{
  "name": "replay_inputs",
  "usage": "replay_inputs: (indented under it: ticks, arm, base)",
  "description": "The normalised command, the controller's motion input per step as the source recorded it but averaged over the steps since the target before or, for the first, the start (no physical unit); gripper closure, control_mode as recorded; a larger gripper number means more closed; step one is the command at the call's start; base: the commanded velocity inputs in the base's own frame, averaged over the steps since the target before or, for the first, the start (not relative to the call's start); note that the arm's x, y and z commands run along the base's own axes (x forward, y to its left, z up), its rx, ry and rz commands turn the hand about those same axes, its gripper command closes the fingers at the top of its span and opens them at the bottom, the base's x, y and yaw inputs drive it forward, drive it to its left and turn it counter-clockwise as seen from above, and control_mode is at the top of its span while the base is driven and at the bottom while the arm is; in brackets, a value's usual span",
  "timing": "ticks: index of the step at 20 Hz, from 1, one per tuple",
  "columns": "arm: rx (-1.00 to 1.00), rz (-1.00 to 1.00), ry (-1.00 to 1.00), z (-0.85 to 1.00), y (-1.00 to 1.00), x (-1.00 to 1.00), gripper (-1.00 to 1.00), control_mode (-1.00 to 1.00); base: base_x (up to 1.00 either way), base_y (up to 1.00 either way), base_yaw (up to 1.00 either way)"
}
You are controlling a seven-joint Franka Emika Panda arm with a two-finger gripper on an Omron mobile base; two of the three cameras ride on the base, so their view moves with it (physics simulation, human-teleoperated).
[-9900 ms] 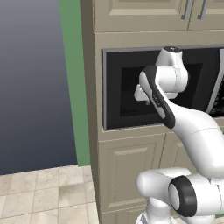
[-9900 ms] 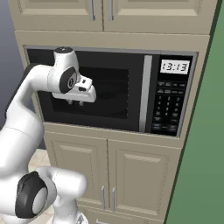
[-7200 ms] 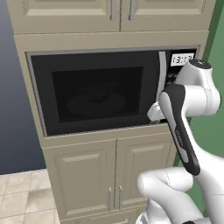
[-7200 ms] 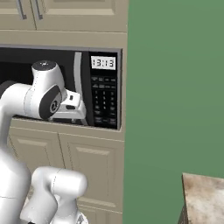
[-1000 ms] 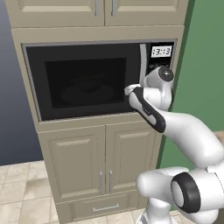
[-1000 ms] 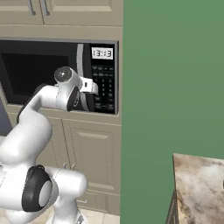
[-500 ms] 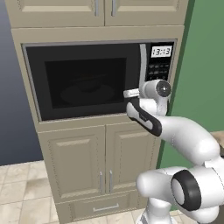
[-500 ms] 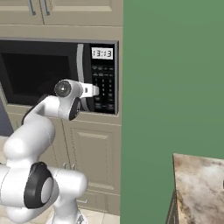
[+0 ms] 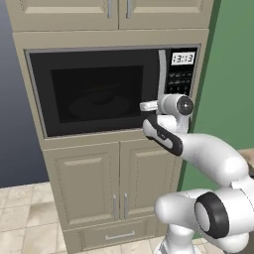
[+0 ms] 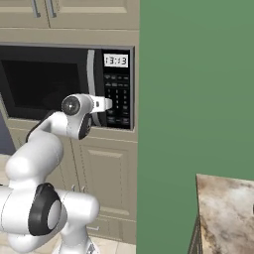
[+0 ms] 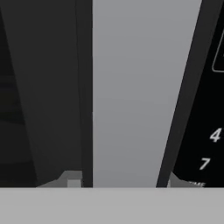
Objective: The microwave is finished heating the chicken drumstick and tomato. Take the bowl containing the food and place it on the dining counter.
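The microwave [image 9: 99,92] is built into the cabinet wall with its dark glass door shut and the clock reading 13:13. A faint round shape [image 9: 96,103] shows behind the glass; I cannot tell the bowl, drumstick or tomato apart there. My gripper [image 9: 145,105] [image 10: 109,104] is level and pressed up to the long door handle [image 9: 161,74] [image 10: 91,79]. In the hand view the handle [image 11: 131,109] runs as a grey vertical bar between my fingertips [image 11: 72,179], with the gripper [image 11: 124,181] open around it. A corner of the marbled dining counter [image 10: 225,208] lies at the lower right.
The keypad [image 10: 117,101] sits just right of the handle. A green wall [image 10: 193,99] stands between the microwave column and the counter. Cabinet doors [image 9: 116,183] are below the microwave, upper cabinets [image 9: 114,10] above, and tiled floor [image 9: 25,218] to the left.
My hand has dropped slightly and levelled out against the door handle. The microwave door has stayed shut and the base has stopped moving.
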Motion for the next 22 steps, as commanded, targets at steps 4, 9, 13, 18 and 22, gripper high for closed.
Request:
replay_inputs:
  ticks: [4,9,13,18,22]
  arm:
    - [0.00,0.00,0.00,0.00,0.00,0.00,1.00,-1.00]
    - [0.00,0.00,0.00,0.00,0.00,-0.11,1.00,-1.00]
    - [0.00,0.01,0.00,0.00,0.00,-0.49,1.00,-1.00]
    - [0.00,0.01,0.00,0.02,0.00,-0.90,1.00,-1.00]
    - [0.00,0.00,0.00,0.14,0.06,-1.00,1.00,-1.00]
  base:
    - [0.00,0.00,0.00]
    - [0.00,0.00,0.00]
    - [0.00,0.00,0.00]
    - [0.00,0.00,0.00]
    - [0.00,0.00,0.00]
